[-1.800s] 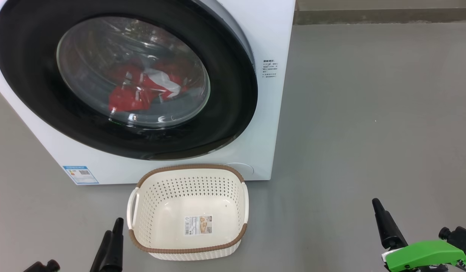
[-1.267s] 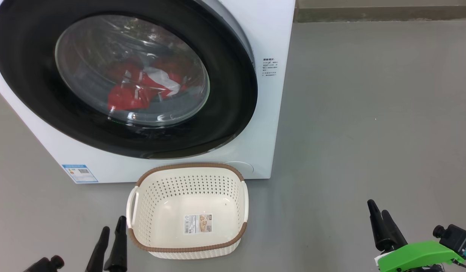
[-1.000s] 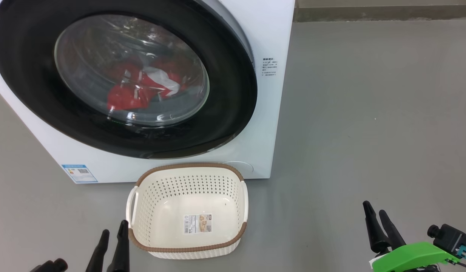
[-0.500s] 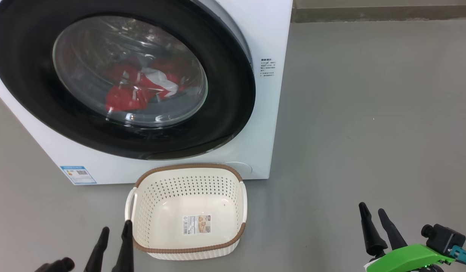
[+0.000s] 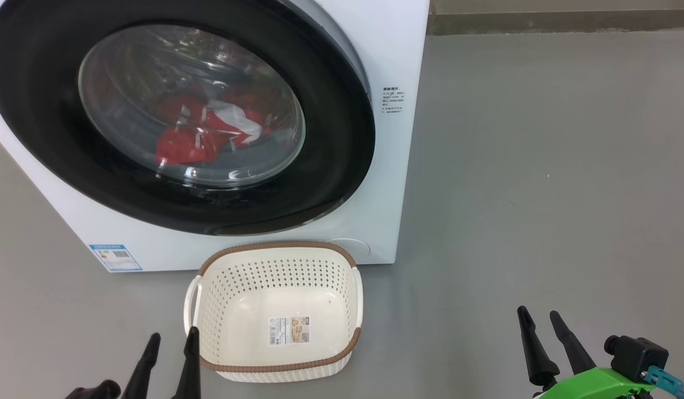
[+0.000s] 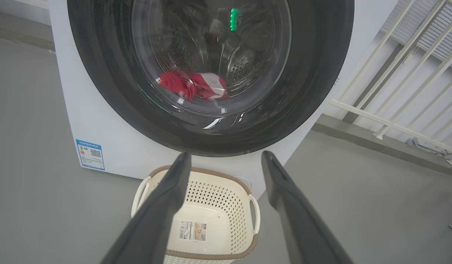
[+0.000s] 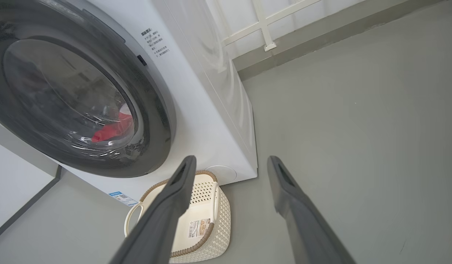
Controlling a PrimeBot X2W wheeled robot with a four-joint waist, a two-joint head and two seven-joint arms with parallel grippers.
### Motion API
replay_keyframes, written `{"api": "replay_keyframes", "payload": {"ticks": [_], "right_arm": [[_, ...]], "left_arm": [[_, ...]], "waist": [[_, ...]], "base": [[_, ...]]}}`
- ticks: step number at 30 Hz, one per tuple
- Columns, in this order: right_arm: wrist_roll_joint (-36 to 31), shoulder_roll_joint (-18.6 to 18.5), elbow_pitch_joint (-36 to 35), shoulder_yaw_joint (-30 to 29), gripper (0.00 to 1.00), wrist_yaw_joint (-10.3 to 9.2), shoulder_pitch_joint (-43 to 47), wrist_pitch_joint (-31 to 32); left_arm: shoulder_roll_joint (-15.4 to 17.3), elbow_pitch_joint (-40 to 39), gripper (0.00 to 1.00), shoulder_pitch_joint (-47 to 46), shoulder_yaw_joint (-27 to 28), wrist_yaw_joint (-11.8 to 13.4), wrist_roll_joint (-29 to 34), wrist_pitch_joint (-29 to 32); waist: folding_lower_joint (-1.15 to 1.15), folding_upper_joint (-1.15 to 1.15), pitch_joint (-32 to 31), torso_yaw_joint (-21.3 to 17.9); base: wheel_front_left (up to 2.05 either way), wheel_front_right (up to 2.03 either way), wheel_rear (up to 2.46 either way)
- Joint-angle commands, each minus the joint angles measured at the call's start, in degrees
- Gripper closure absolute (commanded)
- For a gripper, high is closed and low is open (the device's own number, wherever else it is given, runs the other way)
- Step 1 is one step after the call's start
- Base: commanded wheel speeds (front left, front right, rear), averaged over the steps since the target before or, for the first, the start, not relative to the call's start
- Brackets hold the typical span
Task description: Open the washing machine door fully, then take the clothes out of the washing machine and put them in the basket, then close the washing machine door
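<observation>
The washing machine door (image 5: pixel 342 138) sits over the front of the white washing machine (image 5: pixel 397 44) at far left, can't tell if it's latched. Red and white clothes (image 5: pixel 187 144) lie low in the drum behind the glass. The basket (image 5: pixel 275 245) stands on the grey floor (image 5: pixel 541 166) just in front. Left hand (image 5: pixel 173 332) hovers beside its near left corner, released, grasping nothing. Right hand (image 5: pixel 537 311) is well off to the right, released too
</observation>
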Motion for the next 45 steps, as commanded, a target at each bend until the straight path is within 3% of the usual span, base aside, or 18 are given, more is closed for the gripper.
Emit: {"api": "replay_keyframes", "payload": {"ticks": [1, 23, 45], "right_arm": [[-2.2, -0.8, -1.0, 1.4, 0.00, 0.37, -0.6, -1.2], [-15.9, -1.2, -0.3, -0.9, 0.00, 0.45, 0.2, -4.7], [-17.0, -1.1, -3.0, -3.8, 0.00, 0.45, 0.6, -4.8]], "left_arm": [[0.8, -1.7, 0.00, 0.0, 1.4, -0.3, 2.3, -1.1], [0.9, 0.5, 0.00, 0.5, 2.0, -0.4, 13.9, -4.7], [1.0, 2.2, 0.00, -0.4, 4.5, -0.4, 11.1, -4.8]], "waist": [[0.00, 0.00, 0.0, 0.0], [0.00, 0.00, 0.3, -0.6], [0.00, 0.00, 1.0, -0.6]], "base": [[0.00, 0.00, 0.00], [0.00, 0.00, 0.00], [0.00, 0.00, 0.00]]}}
